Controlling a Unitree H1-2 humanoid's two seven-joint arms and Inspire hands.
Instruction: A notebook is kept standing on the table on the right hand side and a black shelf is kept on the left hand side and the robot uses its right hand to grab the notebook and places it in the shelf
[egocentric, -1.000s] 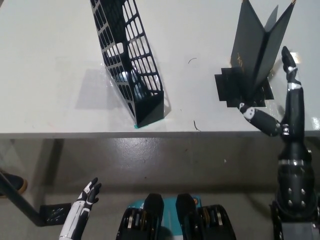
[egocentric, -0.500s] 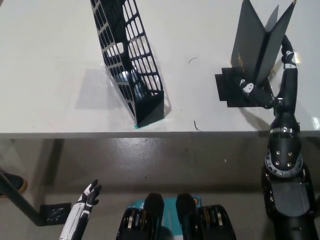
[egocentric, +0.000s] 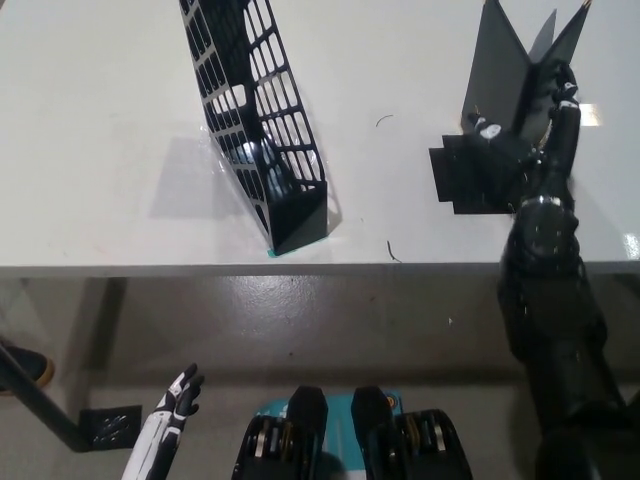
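the white table (egocentric: 100, 150) is taking up most of the view, with the black mesh shelf (egocentric: 262, 120) leaning on the left side, its open slot facing up. over on the right the dark notebook (egocentric: 505, 75) is standing upright with its covers splayed apart, and the black right hand (egocentric: 530, 125) is wrapping around its lower part, fingers (egocentric: 485, 128) lying across the near cover, so it looks like it's holding it. honestly the risk is that those loose covers could flop open or slip out on the lift, and the shelf slot is narrow. the white left hand (egocentric: 178, 392) is hanging low below the table edge, fingers apart, holding nothing.
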